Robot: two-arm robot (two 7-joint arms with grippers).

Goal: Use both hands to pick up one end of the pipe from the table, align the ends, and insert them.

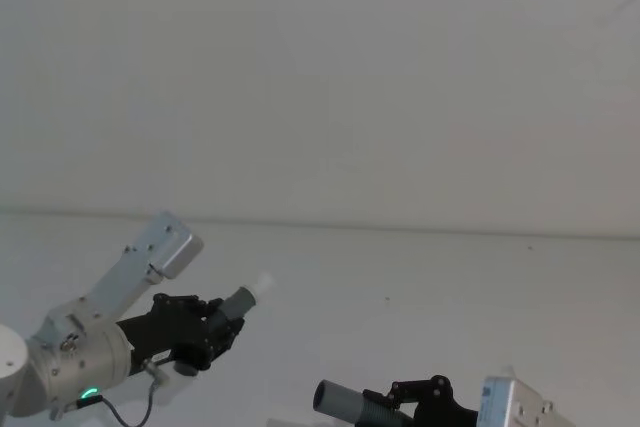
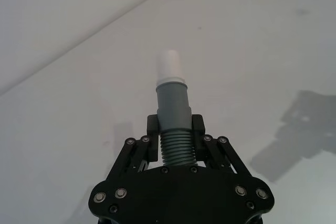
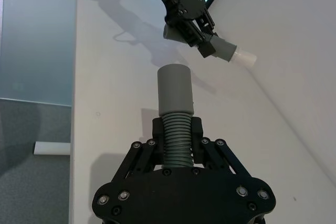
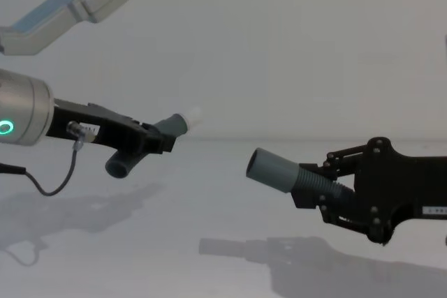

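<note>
Above the surface (image 4: 209,263), white plug tip (image 4: 191,116) and socket mouth (image 4: 255,164) hang apart, out of line.
Left gripper (image 2: 175,129) has its fingers (image 2: 152,125) closed tight on the plug piece (image 2: 173,103) at its ribs; right gripper (image 3: 177,129) grips the socket piece (image 3: 176,90) the same way. Plug points up and sits higher than the socket; best, I judge, to tilt it down, match axes, then push straight and slowly.
</note>
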